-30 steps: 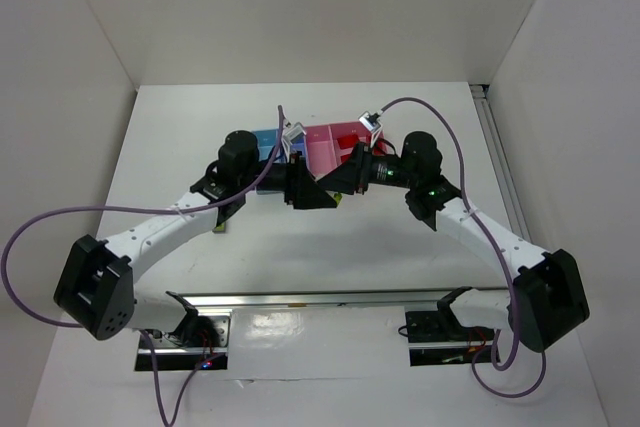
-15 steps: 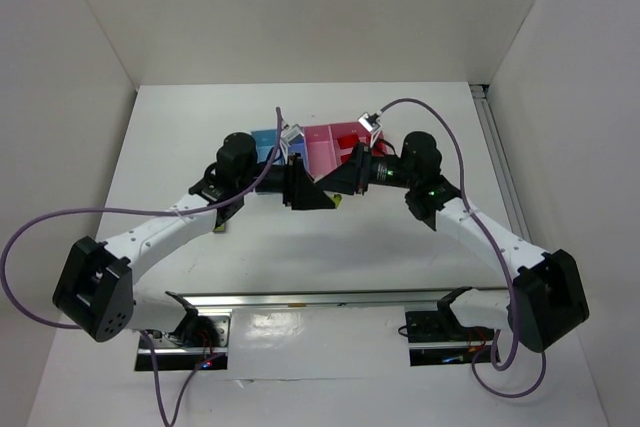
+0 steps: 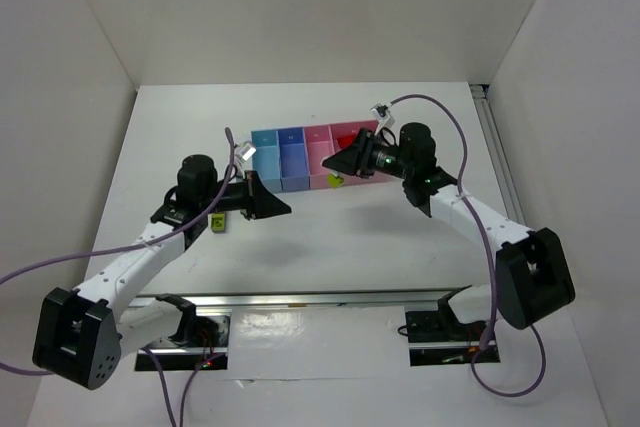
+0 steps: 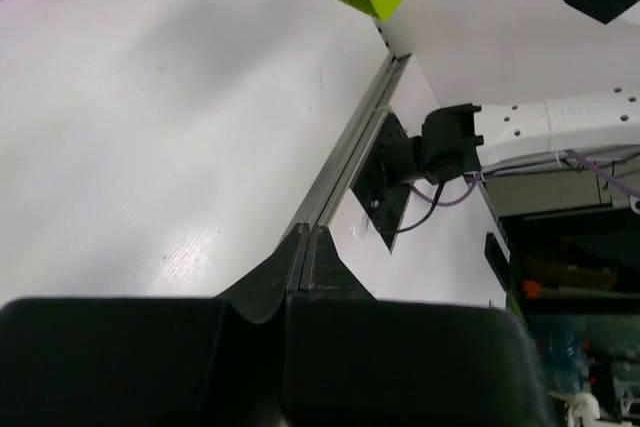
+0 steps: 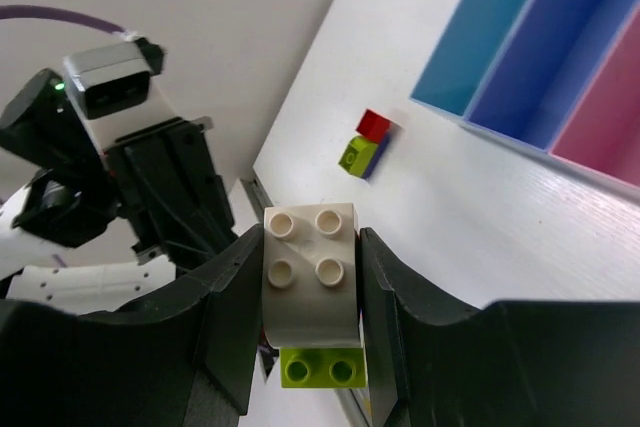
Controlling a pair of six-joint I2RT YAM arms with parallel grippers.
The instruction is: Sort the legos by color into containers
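Grip looked sound: right pincer (image 5: pixel 310 279) was clamped on flat sides of pale peach plastic brick (image 5: pixel 310 247), yellow-green plastic brick (image 5: pixel 322 367) stuck beneath, near joined blue and pink plastic bins (image 3: pixel 279 157). Both seemed light, rigid, slick. Left pincer (image 4: pixel 303 247) was closed, empty.

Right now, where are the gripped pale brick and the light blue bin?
pale brick (image 5: pixel 310 277): right wrist view, studded top face.
light blue bin (image 5: pixel 480 27): right wrist view, bare inner surface.
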